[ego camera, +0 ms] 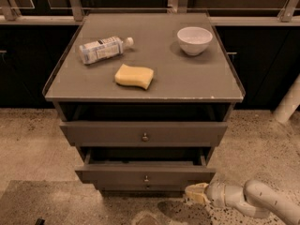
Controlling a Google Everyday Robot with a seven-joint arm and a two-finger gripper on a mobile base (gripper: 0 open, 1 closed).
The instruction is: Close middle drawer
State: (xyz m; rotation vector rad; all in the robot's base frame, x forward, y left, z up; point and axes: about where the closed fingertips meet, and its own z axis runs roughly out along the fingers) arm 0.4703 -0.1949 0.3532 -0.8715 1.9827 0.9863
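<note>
The middle drawer (117,173) is the dark-grey front with a small round knob (146,178), second from the top of the cabinet. It stands partly pulled out, with a dark gap of its inside showing above its front. My gripper (195,194) is low at the bottom right, on the end of my pale arm (253,200). It sits just below and against the right end of that drawer front. The drawer above (93,134), with its own knob (145,137), stands slightly out from under the top.
On the cabinet top (187,78) lie a plastic bottle (101,49) on its side, a yellow sponge (134,76) and a white bowl (194,40). Speckled floor (37,144) surrounds the cabinet. A white post (288,102) stands at the right. Dark cabinets run behind.
</note>
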